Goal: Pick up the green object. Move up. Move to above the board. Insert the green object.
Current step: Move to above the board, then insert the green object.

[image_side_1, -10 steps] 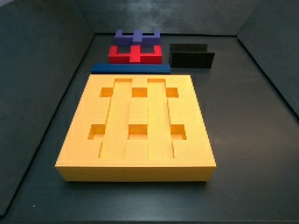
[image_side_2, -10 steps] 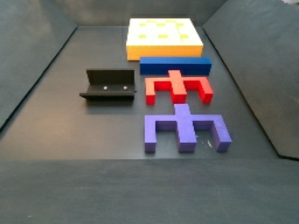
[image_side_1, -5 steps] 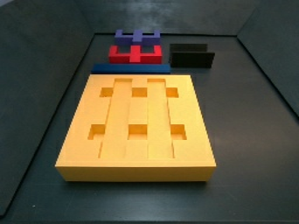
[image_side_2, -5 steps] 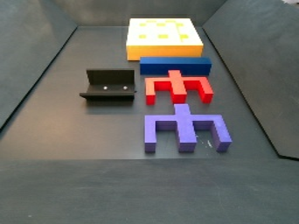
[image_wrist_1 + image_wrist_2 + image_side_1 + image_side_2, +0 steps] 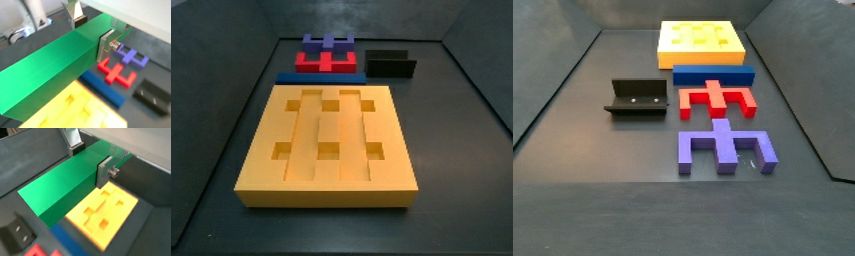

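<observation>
End effector [image 5: 92,34] around matte green object [image 5: 53,67]

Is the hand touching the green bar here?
Touching. Both wrist views show the hand clamping the green bar between its fingers, above the yellow board.

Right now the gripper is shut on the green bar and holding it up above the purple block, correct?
Not quite. The gripper is shut on the green bar, but in a wrist view the bar hangs above the yellow board, not the purple block. Neither side view shows the gripper or the bar.
</observation>
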